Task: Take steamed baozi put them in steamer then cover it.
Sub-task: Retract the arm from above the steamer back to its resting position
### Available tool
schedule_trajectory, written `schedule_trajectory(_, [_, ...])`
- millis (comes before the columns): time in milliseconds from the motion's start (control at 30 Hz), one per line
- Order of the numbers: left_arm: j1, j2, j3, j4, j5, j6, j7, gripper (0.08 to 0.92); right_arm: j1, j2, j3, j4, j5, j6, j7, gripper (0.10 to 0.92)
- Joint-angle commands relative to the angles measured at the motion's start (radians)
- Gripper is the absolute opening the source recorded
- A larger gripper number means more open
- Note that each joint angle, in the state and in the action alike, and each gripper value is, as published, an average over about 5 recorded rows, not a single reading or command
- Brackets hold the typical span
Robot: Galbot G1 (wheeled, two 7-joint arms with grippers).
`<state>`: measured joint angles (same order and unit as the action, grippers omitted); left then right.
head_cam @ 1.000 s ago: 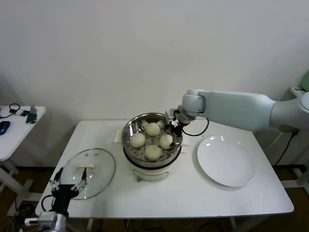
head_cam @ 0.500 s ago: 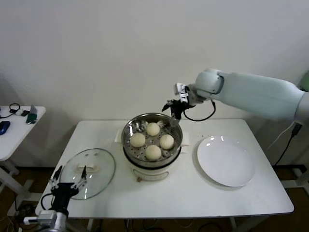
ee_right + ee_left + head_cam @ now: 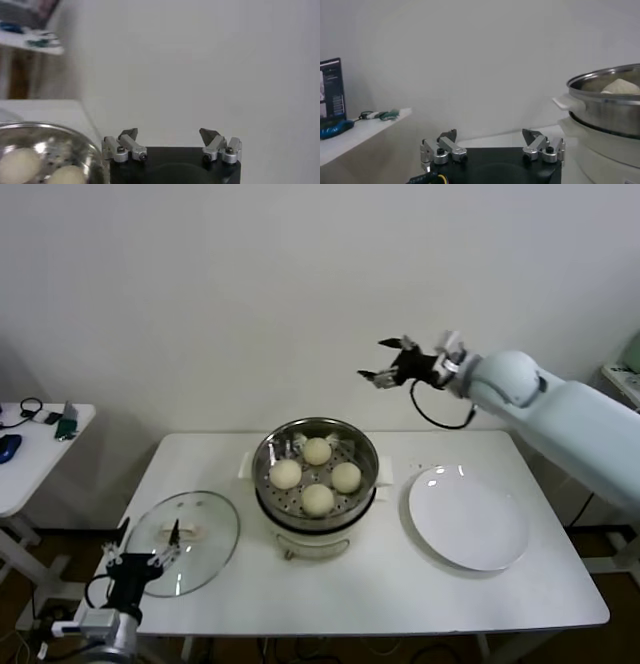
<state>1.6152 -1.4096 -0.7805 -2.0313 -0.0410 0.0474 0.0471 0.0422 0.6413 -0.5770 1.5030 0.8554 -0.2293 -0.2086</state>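
This looked like a robotics lab set up as a mock kitchen. A bare white wall (image 3: 200,294) stood behind the raised right gripper (image 3: 385,359). Below that gripper, a plain white table (image 3: 380,584) carried the steamer (image 3: 316,446). Well off beyond the left gripper (image 3: 140,556), a side desk (image 3: 30,454) held cables and gadgets.

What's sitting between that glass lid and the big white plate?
In the head view, the steamer stands between the glass lid and the white plate, with four buns inside and no cover on it yet.
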Motion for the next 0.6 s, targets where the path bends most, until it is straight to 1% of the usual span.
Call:
schedule_trajectory(33, [-0.008,0.036,0.005,0.022,0.043,-0.04,-0.005,0.823,-0.988,-0.138,0.922,0.161,-0.076,0.112,0.177,0.823])
schedule_trajectory(200, [-0.004,0.071,0.011,0.046,0.096,-0.053,-0.006,0.823,-1.288,-0.023,1.188,0.205,-0.136,0.213,0.164,0.823])
schedule_trajectory(400, [0.008,0.107,0.002,0.084,0.187,-0.11,-0.021,0.823,-1.536,0.163,1.314,0.245,-0.25,0.344,0.12,0.823])
schedule_trajectory(500, [0.023,0.128,-0.001,0.097,0.29,-0.141,-0.066,0.823,-1.626,0.262,1.329,0.261,-0.292,0.378,0.103,0.823])
schedule_trajectory(600, [0.041,0.145,-0.002,0.109,0.464,-0.166,-0.163,0.823,-1.682,0.34,1.31,0.278,-0.31,0.394,0.101,0.823])
